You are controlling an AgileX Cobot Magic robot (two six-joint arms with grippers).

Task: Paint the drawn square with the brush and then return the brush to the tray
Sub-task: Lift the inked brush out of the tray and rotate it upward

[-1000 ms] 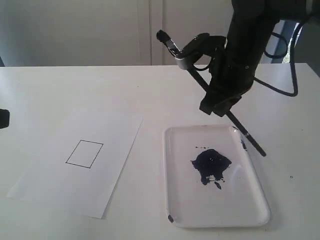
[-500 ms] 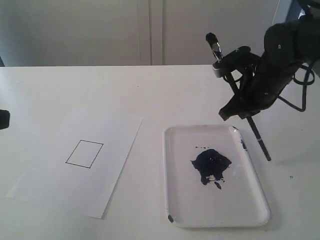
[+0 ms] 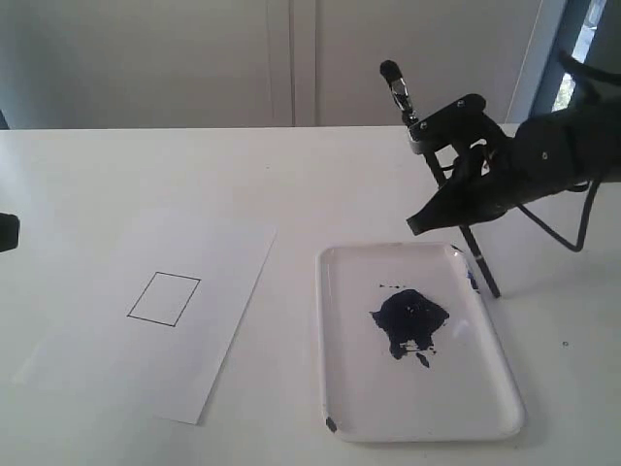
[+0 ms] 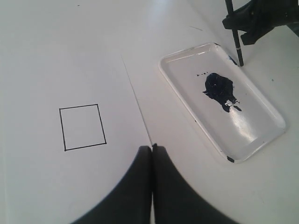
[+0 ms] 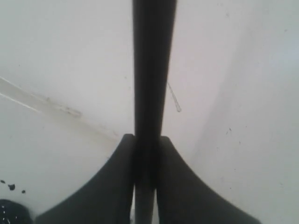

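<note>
While the right gripper [image 5: 145,142] is clamped on the brush [image 3: 479,260], the handle slants steeply, with the ferrule and dark tip uppermost; its lower end sits just outside the tray [image 3: 456,388], beside the right rim near the far corner; a dark blue blot [image 3: 408,318] lies in the tray; the square [image 3: 164,298], on the paper [image 3: 107,340] left of the tray, is white inside; the left gripper [image 4: 152,154] is held up off to the left of the paper, fingers pressed together, holding nothing.
</note>
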